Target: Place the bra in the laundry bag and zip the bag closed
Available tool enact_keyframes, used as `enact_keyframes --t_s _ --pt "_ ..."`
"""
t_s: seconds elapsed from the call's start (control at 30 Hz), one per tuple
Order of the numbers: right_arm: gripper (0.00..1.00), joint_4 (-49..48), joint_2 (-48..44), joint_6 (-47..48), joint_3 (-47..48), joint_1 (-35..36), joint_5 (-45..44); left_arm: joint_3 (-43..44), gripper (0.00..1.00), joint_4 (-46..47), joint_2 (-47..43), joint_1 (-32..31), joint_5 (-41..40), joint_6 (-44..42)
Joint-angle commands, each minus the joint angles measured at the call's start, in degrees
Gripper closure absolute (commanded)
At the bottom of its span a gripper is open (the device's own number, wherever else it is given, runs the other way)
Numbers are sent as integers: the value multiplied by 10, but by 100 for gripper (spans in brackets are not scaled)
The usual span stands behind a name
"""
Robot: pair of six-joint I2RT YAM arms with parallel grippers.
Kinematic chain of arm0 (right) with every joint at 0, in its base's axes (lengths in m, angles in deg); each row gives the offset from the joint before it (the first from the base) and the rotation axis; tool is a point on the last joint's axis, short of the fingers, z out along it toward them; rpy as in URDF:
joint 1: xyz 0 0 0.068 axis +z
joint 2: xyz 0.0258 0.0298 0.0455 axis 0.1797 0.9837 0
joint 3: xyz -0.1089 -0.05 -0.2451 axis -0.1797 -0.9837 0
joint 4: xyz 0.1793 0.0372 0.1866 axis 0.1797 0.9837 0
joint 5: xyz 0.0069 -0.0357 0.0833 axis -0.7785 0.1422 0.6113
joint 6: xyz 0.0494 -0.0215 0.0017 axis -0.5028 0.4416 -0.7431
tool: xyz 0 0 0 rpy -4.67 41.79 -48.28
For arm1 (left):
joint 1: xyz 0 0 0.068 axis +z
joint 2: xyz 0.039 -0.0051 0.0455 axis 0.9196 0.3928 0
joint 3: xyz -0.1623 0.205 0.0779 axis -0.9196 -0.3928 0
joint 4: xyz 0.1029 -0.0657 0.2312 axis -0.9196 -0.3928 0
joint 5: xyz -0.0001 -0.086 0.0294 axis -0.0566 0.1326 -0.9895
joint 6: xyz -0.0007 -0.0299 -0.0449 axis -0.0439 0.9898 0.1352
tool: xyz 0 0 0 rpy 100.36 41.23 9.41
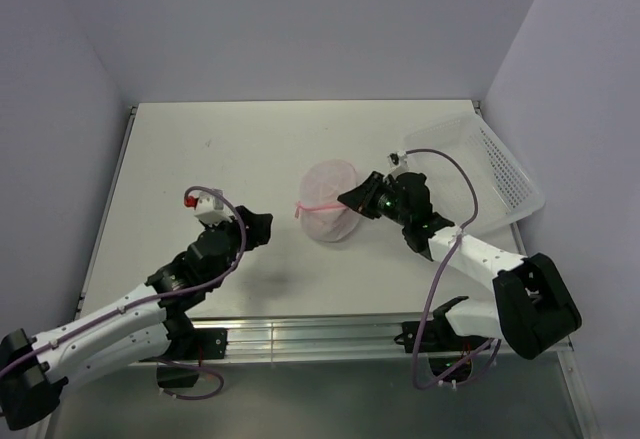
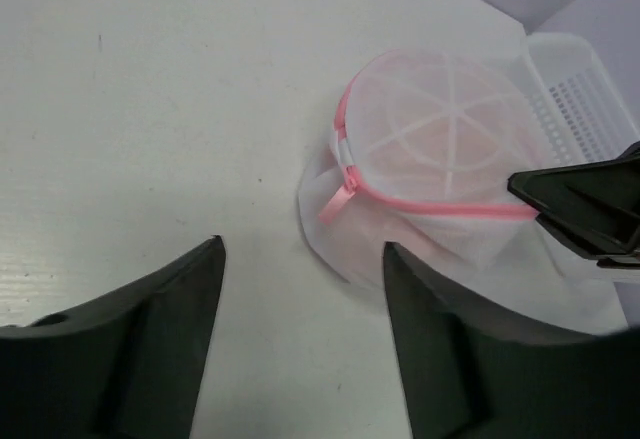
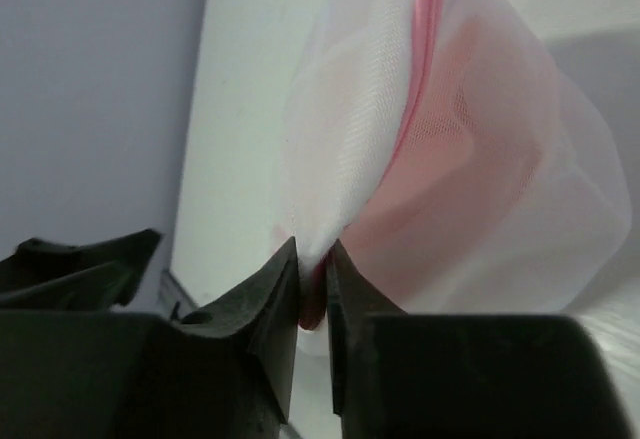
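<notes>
I can make out the soft light-pink fabric bra only as a pink mass showing through the mesh. It sits inside the round translucent white mesh laundry bag with the pink zipper rim. The bag rests on the flat white desk a little right of the middle, and its ribbed round face is tilted towards my left wrist camera. A small pink ribbon pull hangs from the zipper line on the side nearest that camera. I cannot tell whether the zip is run fully round.

My right tool is pinched on the mesh at the bag's right edge, with its fingers almost together on the fabric. My left tool has its fingers spread wide. It holds nothing and sits apart from the bag on its left.

Behind the right arm, a rigid white perforated plastic basket stands at the desk's far right corner.
</notes>
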Motion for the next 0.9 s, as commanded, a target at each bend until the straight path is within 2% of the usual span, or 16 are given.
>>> enact_keyframes --t_s 0.0,0.03,0.07,0.1,0.13,0.17,0.3,0.37,0.57,0.67,0.77,0.87 --pt "76 33 -4 30 13 -9 -59 29 26 -52 -52 1 -19 -15" --pt "53 33 -13 30 7 -9 -69 37 17 -70 -65 1 -17 -15" --pt "37 33 -18 30 -2 -8 -77 46 5 -86 -85 1 -19 -14" --pt "24 45 -28 31 -2 -8 -82 72 4 -105 -93 1 -32 1" --pt "7 56 -34 43 2 -9 -87 86 5 -145 -107 1 -37 6" --pt "1 69 -38 51 14 -9 -88 98 5 -159 -114 1 -40 6" --pt "0 158 -79 88 46 -9 -110 148 9 -193 -148 1 -36 -13" --pt "0 172 -125 96 49 -9 -132 160 11 -209 -165 1 -47 -18" --pt "0 247 -229 119 50 -9 -186 183 11 -229 -198 1 -48 -43" --pt "0 273 -272 130 36 -9 -184 190 11 -240 -208 1 -45 -45" --pt "0 285 -347 131 5 -9 -180 201 10 -257 -216 1 -44 -42" --pt "0 311 -450 139 -5 -9 -225 209 9 -285 -225 1 -41 -42"
